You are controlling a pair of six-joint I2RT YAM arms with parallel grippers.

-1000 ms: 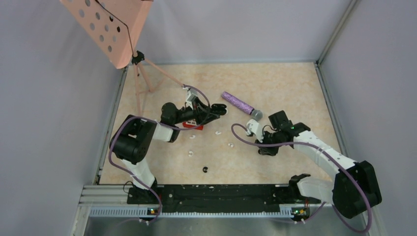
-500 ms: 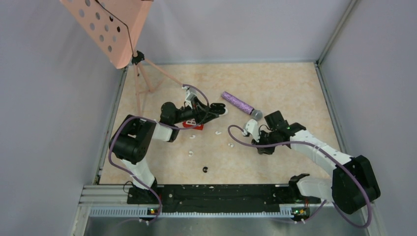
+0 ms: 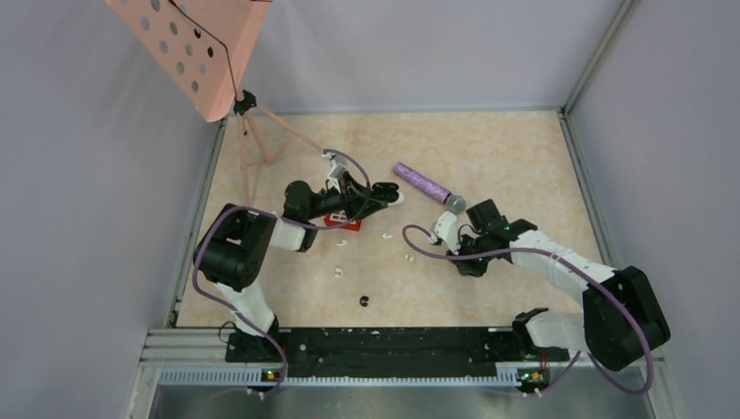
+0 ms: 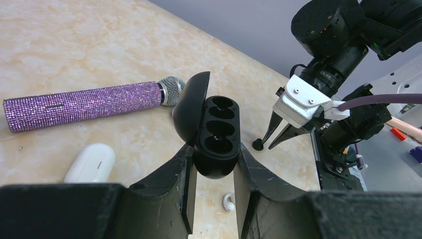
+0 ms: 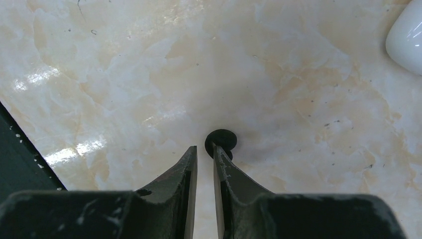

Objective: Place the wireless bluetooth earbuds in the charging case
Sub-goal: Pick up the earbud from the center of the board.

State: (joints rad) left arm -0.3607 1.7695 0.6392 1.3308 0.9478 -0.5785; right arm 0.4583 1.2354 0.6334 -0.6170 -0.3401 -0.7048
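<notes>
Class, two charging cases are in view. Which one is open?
The black case in the left gripper: its lid is flipped up, sockets showing. The white case lies shut on the table.

— Where could a gripper pass?
— Across the bare table right of the purple microphone.
— What blocks the middle?
— The left gripper with its open black charging case, white earbuds dotting the marble, and the microphone lying just beyond them. The legs of the pink music stand take the far-left corner.
</notes>
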